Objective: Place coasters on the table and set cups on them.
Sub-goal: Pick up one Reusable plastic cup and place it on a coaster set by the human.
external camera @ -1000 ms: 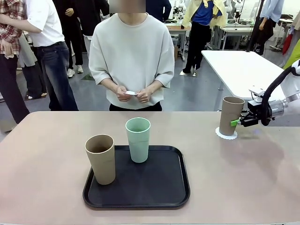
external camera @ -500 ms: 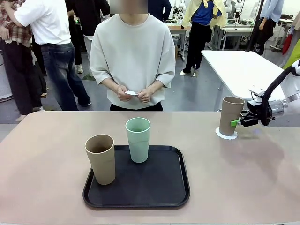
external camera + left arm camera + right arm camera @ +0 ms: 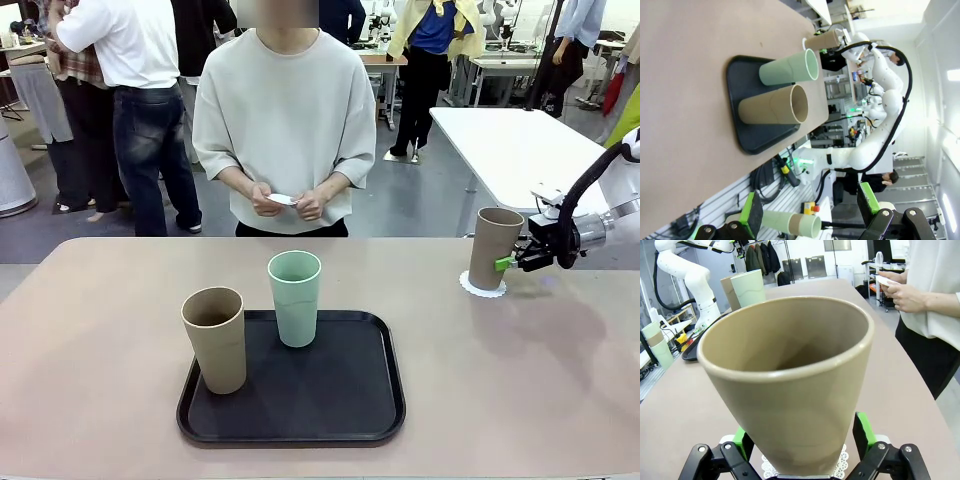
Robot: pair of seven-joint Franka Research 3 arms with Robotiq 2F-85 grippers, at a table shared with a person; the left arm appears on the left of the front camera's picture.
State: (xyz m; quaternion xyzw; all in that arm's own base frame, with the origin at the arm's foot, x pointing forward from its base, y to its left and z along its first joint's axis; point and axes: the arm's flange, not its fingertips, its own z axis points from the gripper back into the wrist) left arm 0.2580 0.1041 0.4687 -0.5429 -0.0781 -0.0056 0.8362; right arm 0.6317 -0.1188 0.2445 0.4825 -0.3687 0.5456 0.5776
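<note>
A tan cup [image 3: 495, 247] stands upright on a lacy white coaster [image 3: 482, 286] at the right of the beige-pink table [image 3: 520, 380]. My right gripper [image 3: 508, 263] is open around the cup's lower part. In the right wrist view the green pads [image 3: 861, 432] flank the tan cup [image 3: 790, 385], with a small gap on one side, and the coaster [image 3: 841, 465] peeks out underneath. A second tan cup [image 3: 214, 340] and a mint cup [image 3: 295, 298] stand on the black tray [image 3: 340, 400]. My left gripper [image 3: 810, 207] hangs open and empty, far from the tray [image 3: 747, 130].
The person stands at the table's far edge, both hands holding white coasters [image 3: 280, 198] at waist height. A white-topped table [image 3: 510, 140] stands behind on the right. Other people move about in the background. Spare stacked cups [image 3: 790, 223] sit off the table near my left arm.
My right gripper's green pad has eased slightly right, away from the tan cup's side. The cups and tray have not moved. Background people have shifted.
</note>
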